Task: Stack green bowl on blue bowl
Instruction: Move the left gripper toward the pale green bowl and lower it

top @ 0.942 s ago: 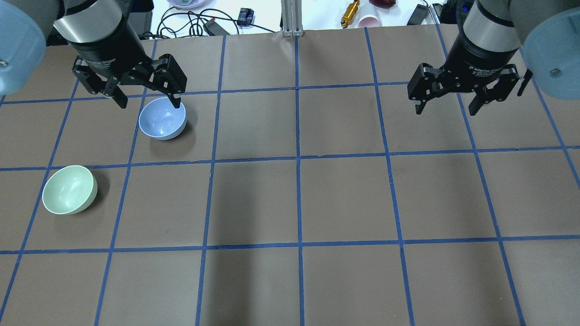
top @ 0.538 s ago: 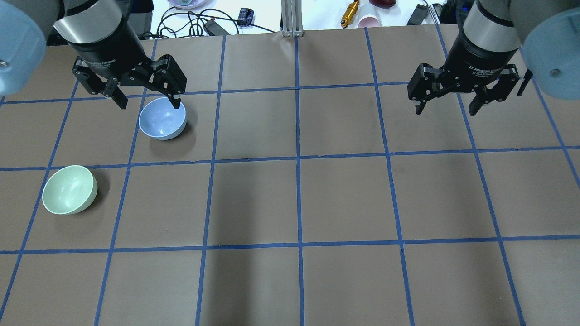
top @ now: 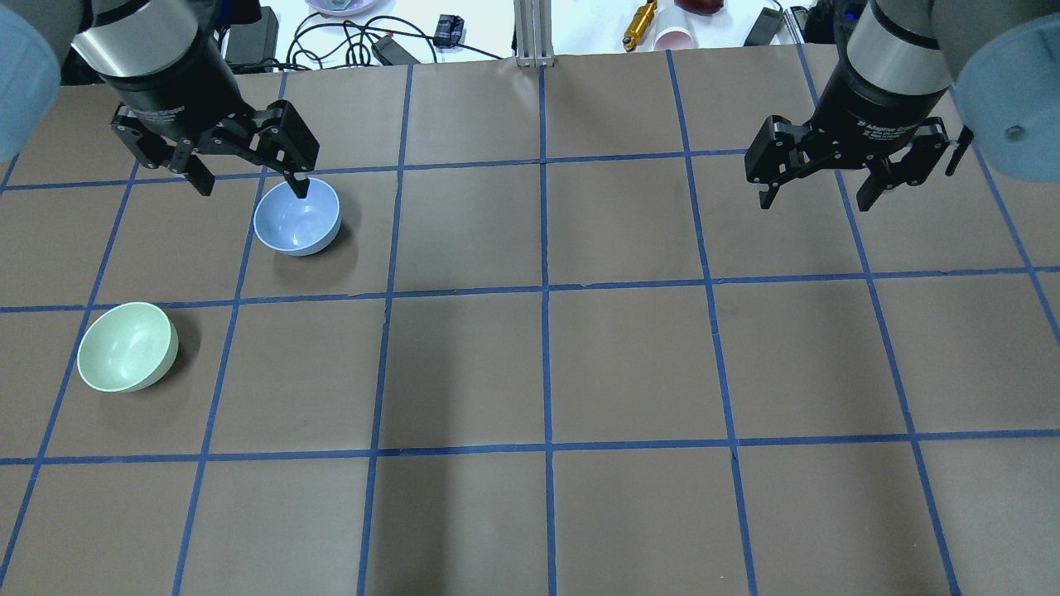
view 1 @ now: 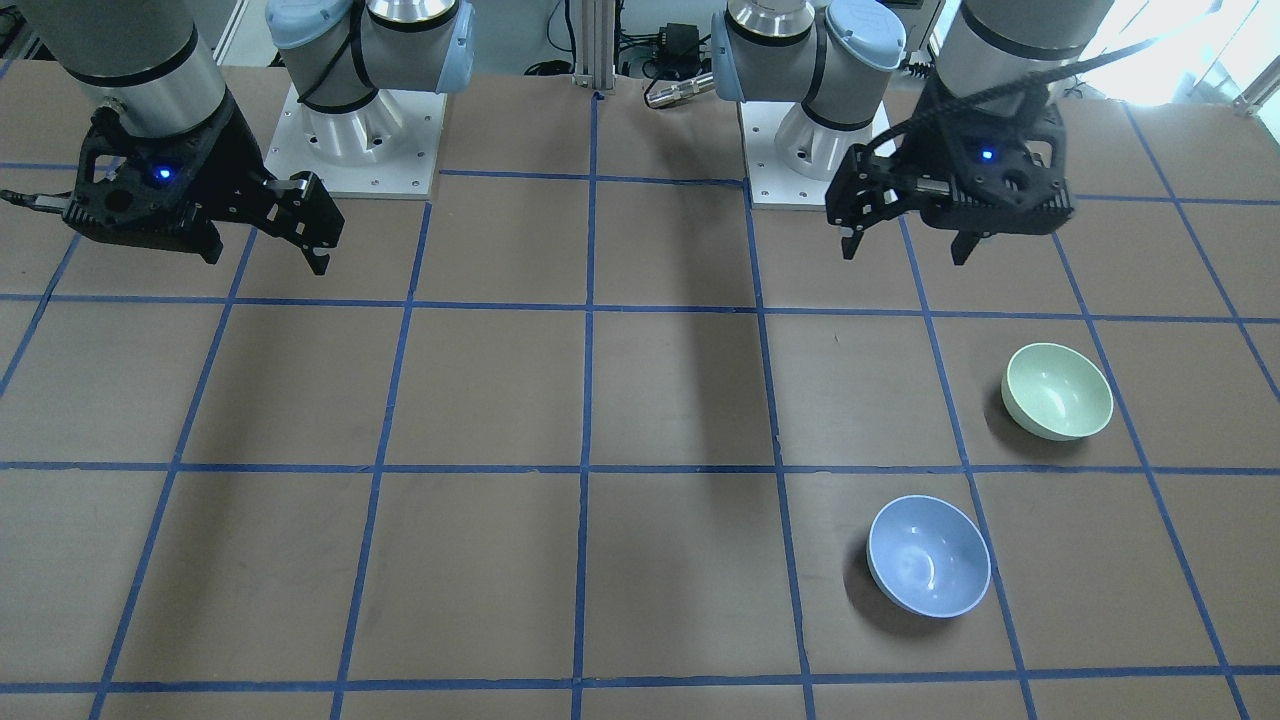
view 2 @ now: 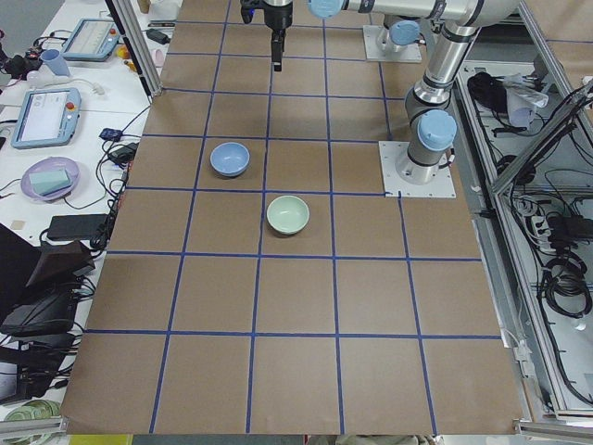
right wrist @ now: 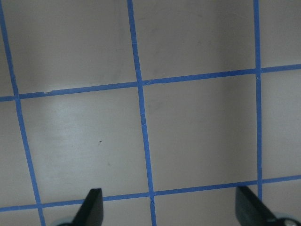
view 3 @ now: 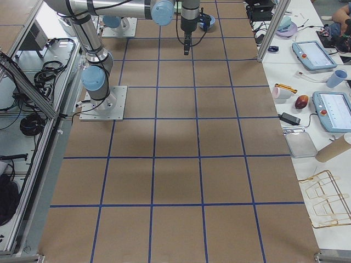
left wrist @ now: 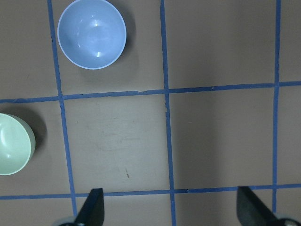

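My left gripper (top: 251,186) hung high above the table (top: 629,364), its fingers spread wide with nothing between them, and it touched neither bowl. The green bowl (top: 127,346) stood upright on the brown surface at my left side, the nearer of the two to me. The blue bowl (top: 296,217) also stood upright, farther out and to the right of the green one. They were well apart, with blue tape lines (top: 544,290) crossing between them. In my left wrist view both bowls lay ahead and to the left of my fingertips. My right gripper (top: 816,201) hung above the far right of the table, fingers likewise spread and holding nothing, well away from both bowls.
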